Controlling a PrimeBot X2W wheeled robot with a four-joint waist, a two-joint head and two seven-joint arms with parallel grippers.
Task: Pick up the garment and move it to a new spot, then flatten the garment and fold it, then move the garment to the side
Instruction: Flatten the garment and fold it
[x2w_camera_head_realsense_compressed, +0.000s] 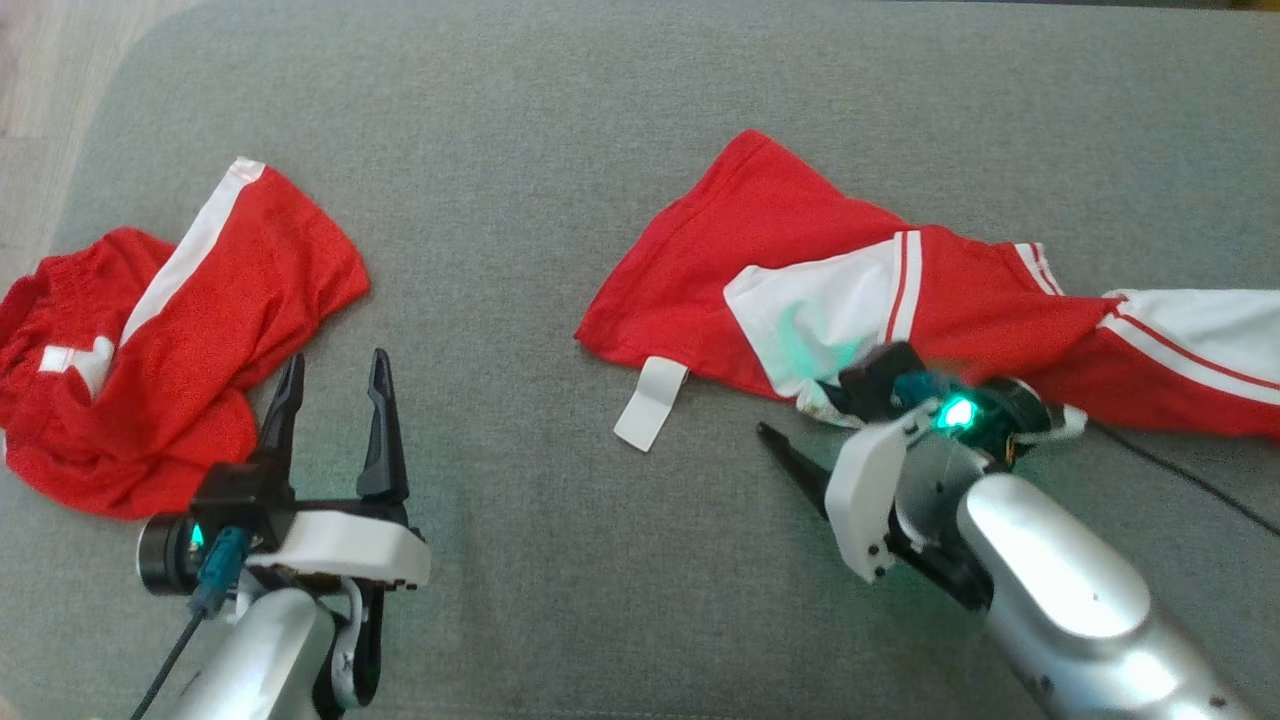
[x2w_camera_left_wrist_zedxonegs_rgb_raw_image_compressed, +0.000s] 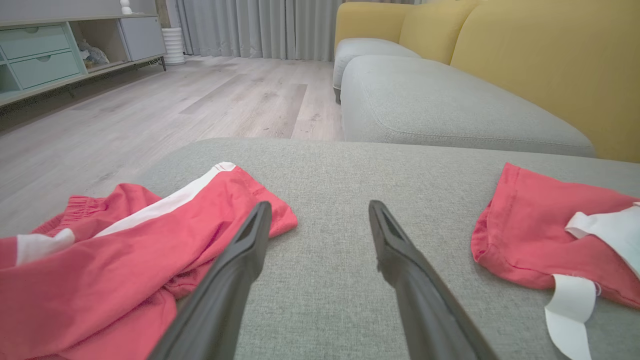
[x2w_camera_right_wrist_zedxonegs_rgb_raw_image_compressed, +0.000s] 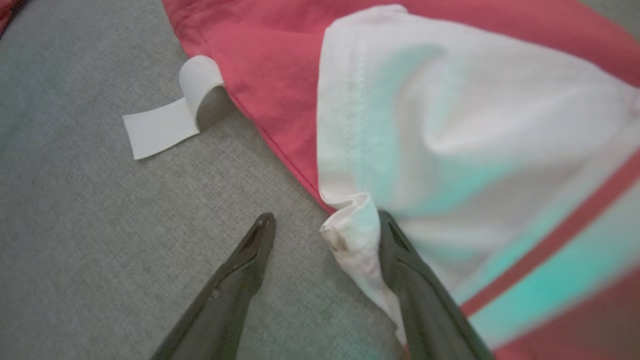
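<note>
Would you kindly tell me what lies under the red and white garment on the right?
The garment rests on the grey cushion; a white tag pokes from its hem, and the open right gripper straddles its white corner. Anything else beneath the cloth is hidden.

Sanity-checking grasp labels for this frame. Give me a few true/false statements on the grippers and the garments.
1. The left gripper is open and holds nothing. True.
2. The right gripper is shut on the jersey. False: its jaws are apart, with a white cloth edge of the jersey lying between its fingers.
3. Red shorts and the jersey lie apart on the grey cushion. True.
4. The white tag hangs from the shorts. False: it sticks out from the jersey's hem.
</note>
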